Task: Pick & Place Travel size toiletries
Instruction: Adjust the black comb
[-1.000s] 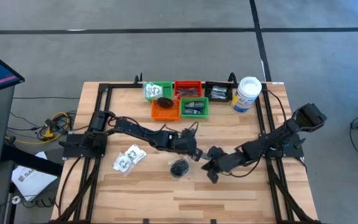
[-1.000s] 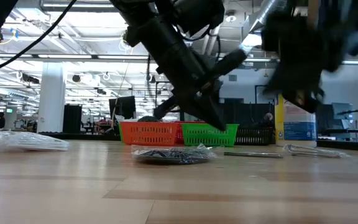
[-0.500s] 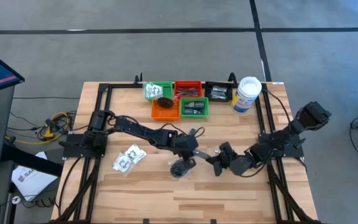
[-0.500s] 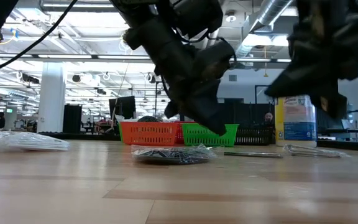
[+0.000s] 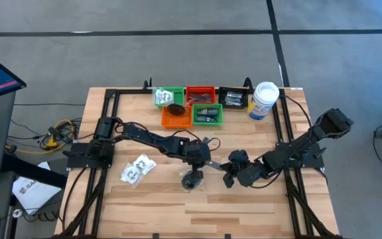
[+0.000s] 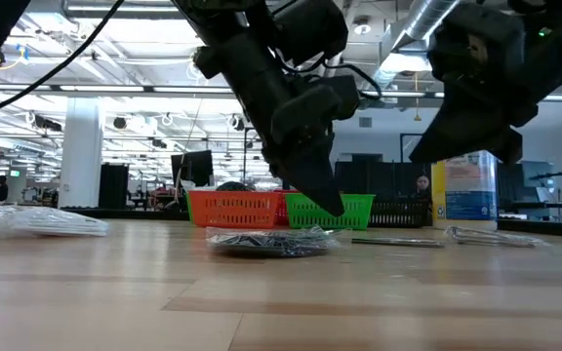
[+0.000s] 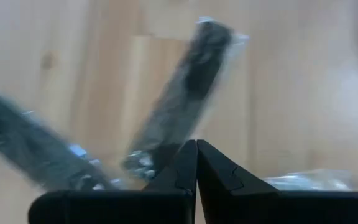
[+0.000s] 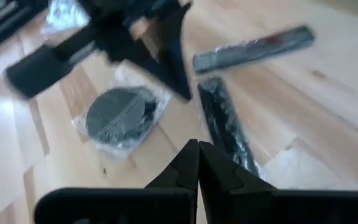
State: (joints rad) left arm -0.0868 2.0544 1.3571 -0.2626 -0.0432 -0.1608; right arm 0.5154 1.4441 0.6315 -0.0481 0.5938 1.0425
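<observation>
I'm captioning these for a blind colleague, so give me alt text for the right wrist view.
The right claw, shut and empty, hangs over the wooden table, facing the left claw, also shut, poised beside a round black piece in clear plastic. Two slim dark wrapped sticks lie near them on the wood.

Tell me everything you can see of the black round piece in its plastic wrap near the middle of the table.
The black round piece is a flat, dark disc sealed in a clear, crinkly plastic wrap wider than the disc. It lies flat on the wooden table, near the middle. The left gripper, fingers shut, hovers close above its far edge; contact cannot be told. Slim dark packets lie on the table beside it, apart from it. The right gripper, also shut, hangs nearby, not touching it.
</observation>
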